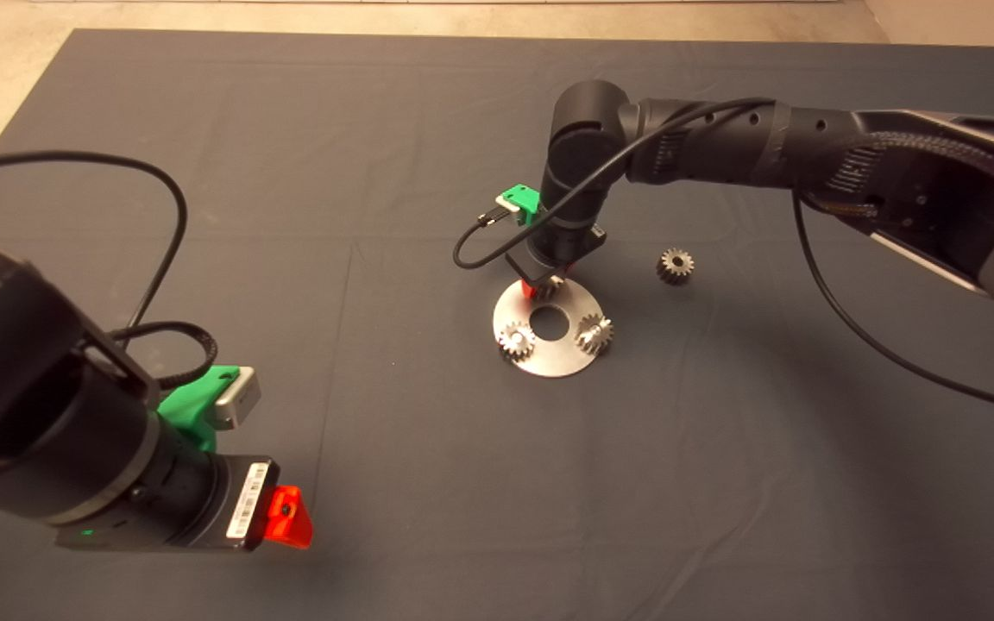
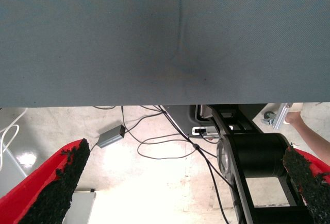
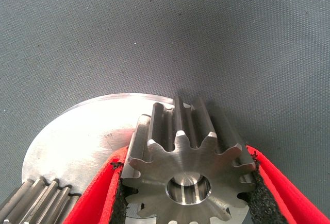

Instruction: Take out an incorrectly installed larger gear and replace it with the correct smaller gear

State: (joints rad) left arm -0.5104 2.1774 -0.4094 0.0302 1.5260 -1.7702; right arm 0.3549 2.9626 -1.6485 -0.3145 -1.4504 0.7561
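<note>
Closest in the right wrist view, the larger gear (image 3: 191, 157) sits clamped between the black pads (image 3: 117, 188) of the right end effector (image 3: 185, 180), at the edge of a round steel plate (image 3: 77, 131). Whether it touches the plate cannot be told. Two shiny small gears (image 1: 516, 341) (image 1: 594, 334) stand on the plate on either side of its centre hole. The smaller gear (image 1: 676, 265) lies on the dark mat (image 1: 376, 172) of the tabletop, near the plate but apart from it. The left end effector (image 1: 288, 516) hangs at the lower left, fingers (image 2: 56, 183) spread and holding nothing.
</note>
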